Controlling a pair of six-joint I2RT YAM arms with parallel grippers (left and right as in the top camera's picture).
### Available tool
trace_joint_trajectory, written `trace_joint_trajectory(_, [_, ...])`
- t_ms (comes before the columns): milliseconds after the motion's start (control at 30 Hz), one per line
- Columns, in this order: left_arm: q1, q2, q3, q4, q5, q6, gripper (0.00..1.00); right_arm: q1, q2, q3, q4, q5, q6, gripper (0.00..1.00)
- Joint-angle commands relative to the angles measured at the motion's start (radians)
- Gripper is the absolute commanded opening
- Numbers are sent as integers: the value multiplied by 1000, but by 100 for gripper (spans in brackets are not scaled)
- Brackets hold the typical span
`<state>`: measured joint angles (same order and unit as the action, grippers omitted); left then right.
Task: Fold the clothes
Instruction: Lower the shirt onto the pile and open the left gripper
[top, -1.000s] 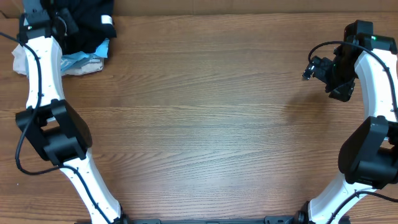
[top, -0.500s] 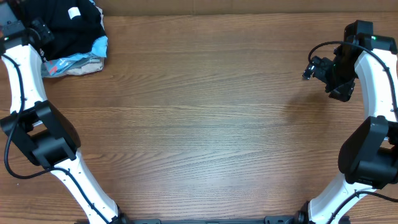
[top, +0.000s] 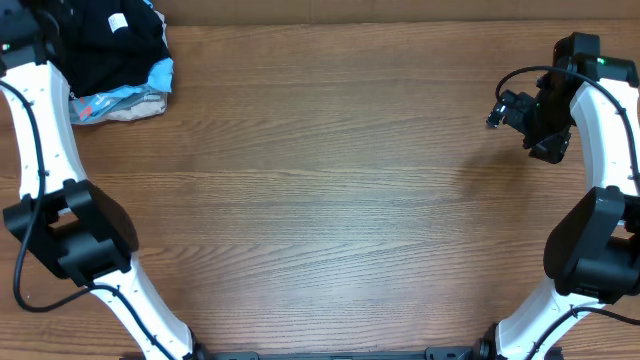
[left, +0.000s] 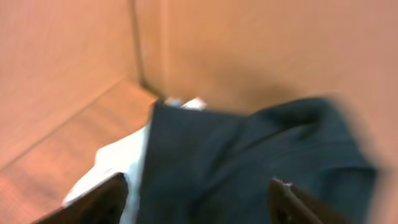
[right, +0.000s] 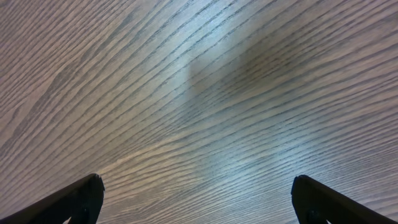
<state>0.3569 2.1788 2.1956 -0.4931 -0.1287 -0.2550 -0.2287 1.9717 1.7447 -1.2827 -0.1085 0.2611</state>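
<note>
The clothes lie in a heap at the table's far left corner: a black garment (top: 110, 40) on top, with light blue cloth (top: 152, 78) and white cloth (top: 125, 108) under its near edge. My left gripper (top: 45, 22) hangs at the heap's left end, partly cut off by the picture's edge. In the left wrist view its jaws (left: 199, 202) stand open just over the dark garment (left: 249, 162), holding nothing, and white cloth (left: 121, 162) shows by the left finger. My right gripper (top: 510, 108) hovers open over bare wood at the far right, its jaws (right: 199, 199) wide and empty.
A brown cardboard wall (left: 261, 43) runs along the table's back edge and meets a side wall in a corner right behind the heap. The wooden table (top: 330, 190) stretches between the two arms.
My left gripper was shut a second ago and is now open. The left arm swung left, and the black garment moved left and back with it. The right arm has not moved.
</note>
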Motion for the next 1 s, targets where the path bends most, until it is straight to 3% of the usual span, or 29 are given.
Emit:
trace_joint_trajectory(0, [-16,2,14,1,164,-2,58,-2,-23,24,3,-9,1,100])
trace_joint_trajectory(100, [-20,44,14,17,363,82,41,-2,-23,24,3,-9,2,100])
trace_joint_trajectory(133, [-23,63,14,24,406,100,25,-2,-23,24,3,-9,1,100])
trace_joint_trajectory(200, [-29,101,14,26,436,110,11,-2,-23,24,3,-8,2,100])
trace_joint_trajectory(300, [-31,167,14,23,433,121,5,-2,-23,24,3,-8,1,100])
trace_joint_trajectory(500, [-31,293,14,19,433,122,22,-2,-23,24,3,-8,1,100])
trace_joint_trajectory(667, [-30,307,14,19,420,121,22,-2,-23,24,3,-9,1,100])
trace_joint_trajectory(767, [-31,265,27,32,409,121,27,-2,-23,24,3,-8,1,100])
trace_joint_trajectory(800, [-31,246,34,37,409,121,33,-2,-23,24,3,-9,1,100])
trace_joint_trajectory(833, [-30,224,38,44,407,121,49,-2,-23,24,3,-8,2,100])
trace_joint_trajectory(967, [-30,122,42,80,385,118,47,-2,-23,24,3,-9,1,100])
